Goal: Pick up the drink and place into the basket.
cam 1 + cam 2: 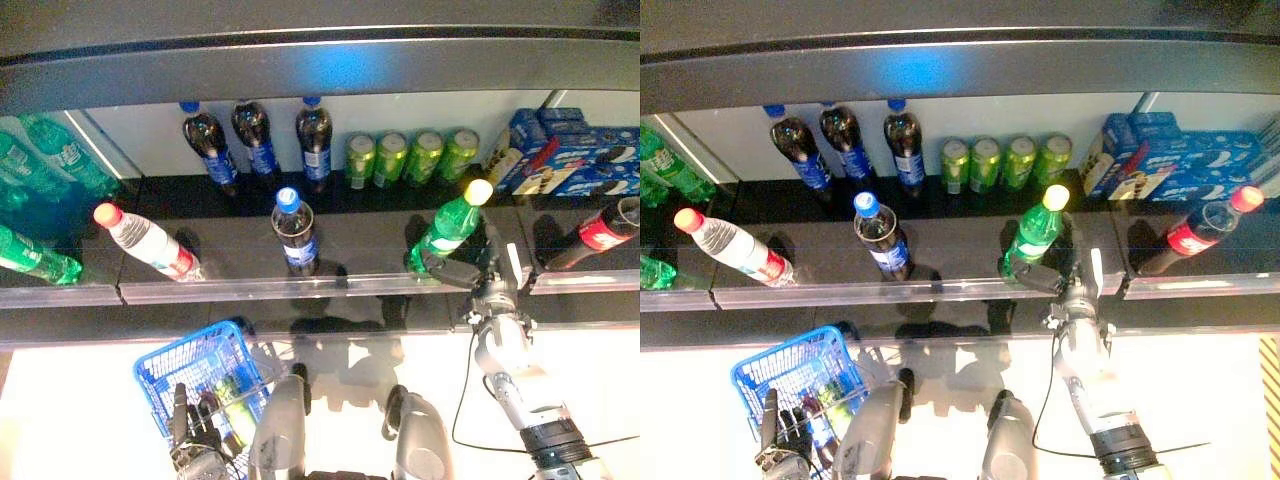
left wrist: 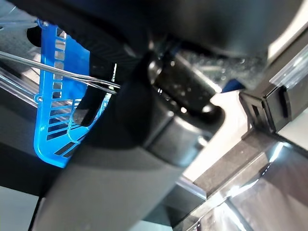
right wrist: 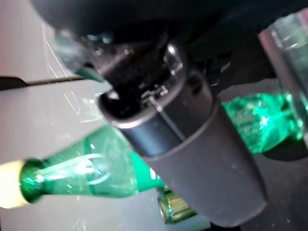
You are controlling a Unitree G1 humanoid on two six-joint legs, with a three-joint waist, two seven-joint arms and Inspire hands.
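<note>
— What's nearest you?

— My left hand, low at the near left, curled round the wire handle of the blue plastic basket. The basket hangs there with a couple of bottles already inside.

— And your right hand?

— My right hand is up at the front edge of the dark shelf, to the right. Its fingers and thumb are open around the lower body of the green plastic bottle with the yellow cap. That drink is tilted, cap leaning to the far right, its base at the clear rail.

— What else is on that shelf?

— A dark cola bottle with a blue cap at the middle, a clear bottle with a red cap to its left. Farther back stand three more dark cola bottles and a row of green cans, with blue boxes at the far right.
</note>
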